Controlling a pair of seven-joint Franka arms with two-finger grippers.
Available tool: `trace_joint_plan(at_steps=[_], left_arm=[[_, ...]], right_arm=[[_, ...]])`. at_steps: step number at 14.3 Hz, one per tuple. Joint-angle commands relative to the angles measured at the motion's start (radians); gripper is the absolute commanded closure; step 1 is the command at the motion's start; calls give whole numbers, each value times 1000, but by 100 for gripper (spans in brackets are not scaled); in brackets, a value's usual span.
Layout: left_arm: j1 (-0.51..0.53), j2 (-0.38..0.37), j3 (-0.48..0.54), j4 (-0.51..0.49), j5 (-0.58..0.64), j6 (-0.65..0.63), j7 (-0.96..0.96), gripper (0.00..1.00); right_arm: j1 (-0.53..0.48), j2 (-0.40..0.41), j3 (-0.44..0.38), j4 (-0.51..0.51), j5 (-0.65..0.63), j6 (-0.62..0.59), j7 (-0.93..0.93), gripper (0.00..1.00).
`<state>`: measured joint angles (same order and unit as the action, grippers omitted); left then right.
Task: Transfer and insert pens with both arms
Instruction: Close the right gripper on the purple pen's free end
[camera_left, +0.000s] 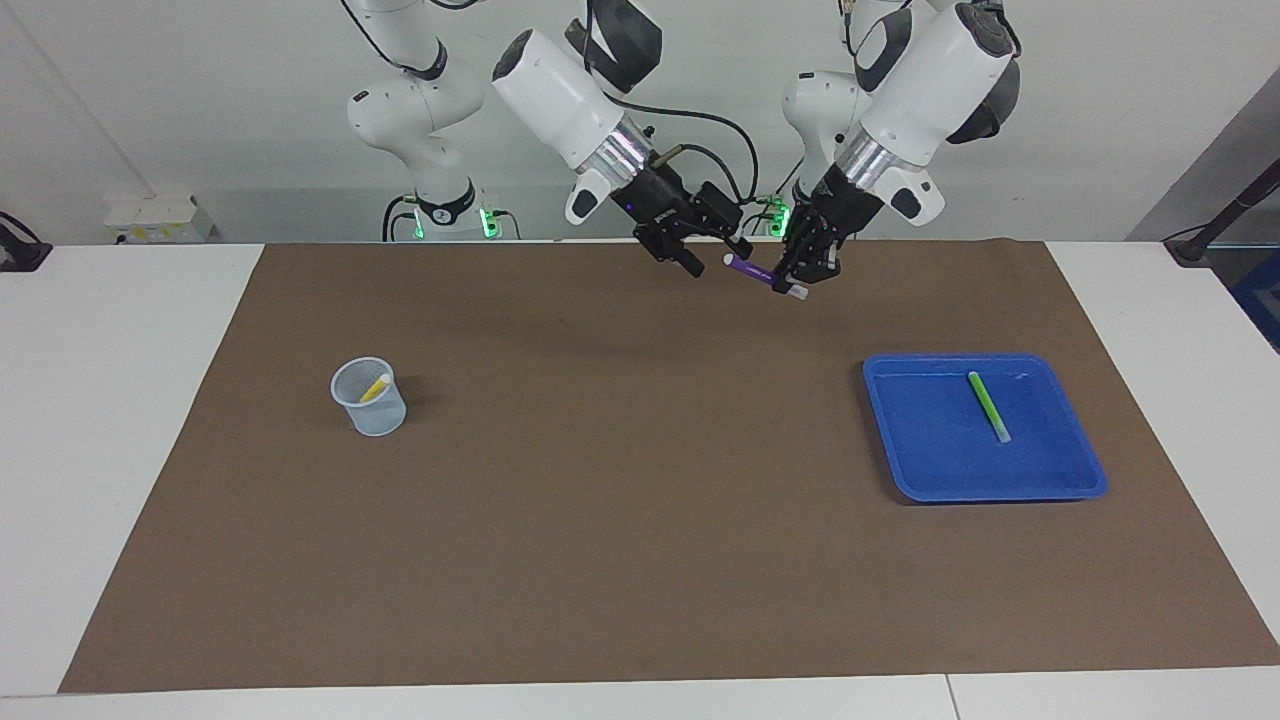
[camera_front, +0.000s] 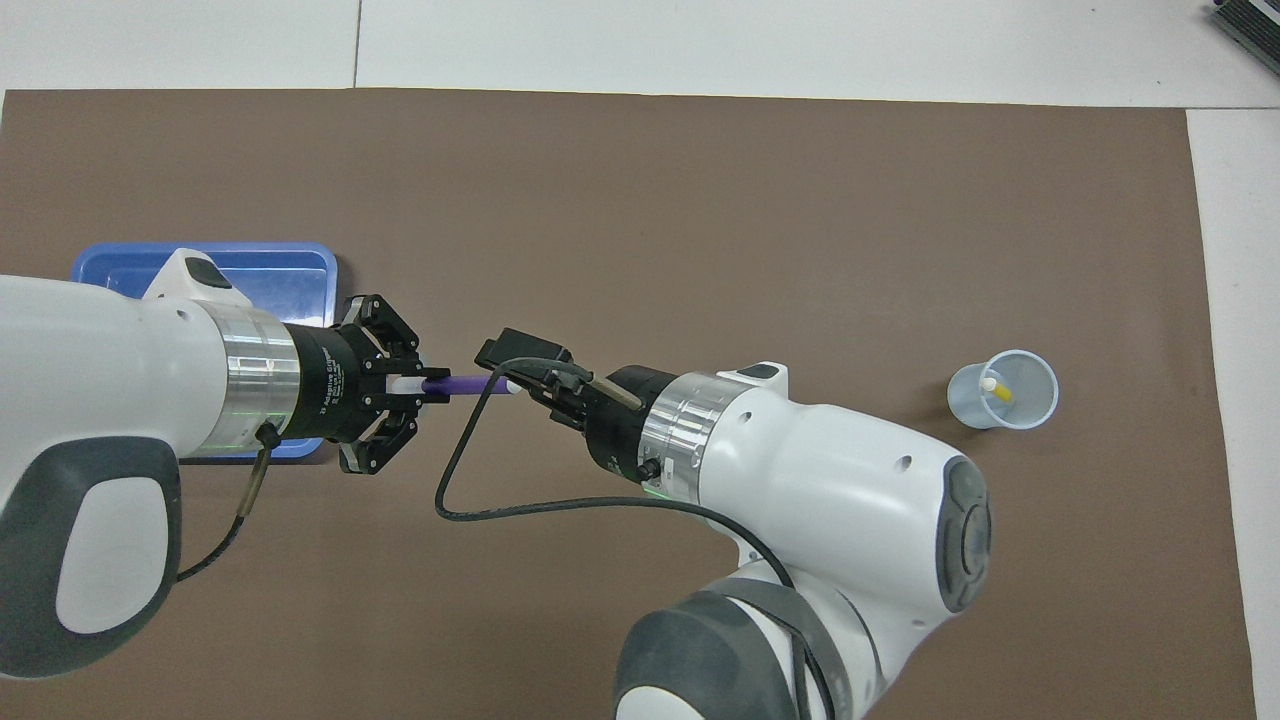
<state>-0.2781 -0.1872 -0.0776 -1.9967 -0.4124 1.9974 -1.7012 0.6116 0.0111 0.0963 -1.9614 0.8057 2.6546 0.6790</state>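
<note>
Facing view: left tool (camera_left: 797, 276) grips the purple pen (camera_left: 752, 271) above the desk (camera_left: 620, 560); right tool (camera_left: 712, 250), wide, meets its free end. Green pen (camera_left: 988, 405) lies in the tray (camera_left: 1070, 488), yellow pen (camera_left: 375, 387) in the cup (camera_left: 380, 418).

Overhead view: pen (camera_front: 462, 384) bridges both tools; releasing early would likely drop it.

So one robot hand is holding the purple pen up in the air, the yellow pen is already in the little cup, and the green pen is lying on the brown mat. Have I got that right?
Nearly. The green pen isn't on the brown mat; it lies in the blue tray, as the facing view shows. The rest holds: the left hand holds the purple pen in the air, and the yellow pen stands in the cup.
</note>
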Motion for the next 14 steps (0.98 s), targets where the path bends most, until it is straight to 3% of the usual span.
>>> trace_joint_plan(at_steps=[1,3,8,12,14], left_arm=[[-7,-28,9,-20,-11,-12,-18,100],[-7,-28,9,-19,-11,-12,-20,100],[-7,-37,9,-20,-11,-14,-20,100],[-7,-37,9,-20,-11,-14,-20,100],[-7,-37,9,-20,-11,-15,-20,100]], right_arm=[[23,15,-1,19,23,21,10,0],[42,16,-1,18,23,38,19,0],[40,21,-3,18,23,39,4,38],[37,23,-3,18,23,39,5,59],[36,23,-1,18,23,39,4,60]])
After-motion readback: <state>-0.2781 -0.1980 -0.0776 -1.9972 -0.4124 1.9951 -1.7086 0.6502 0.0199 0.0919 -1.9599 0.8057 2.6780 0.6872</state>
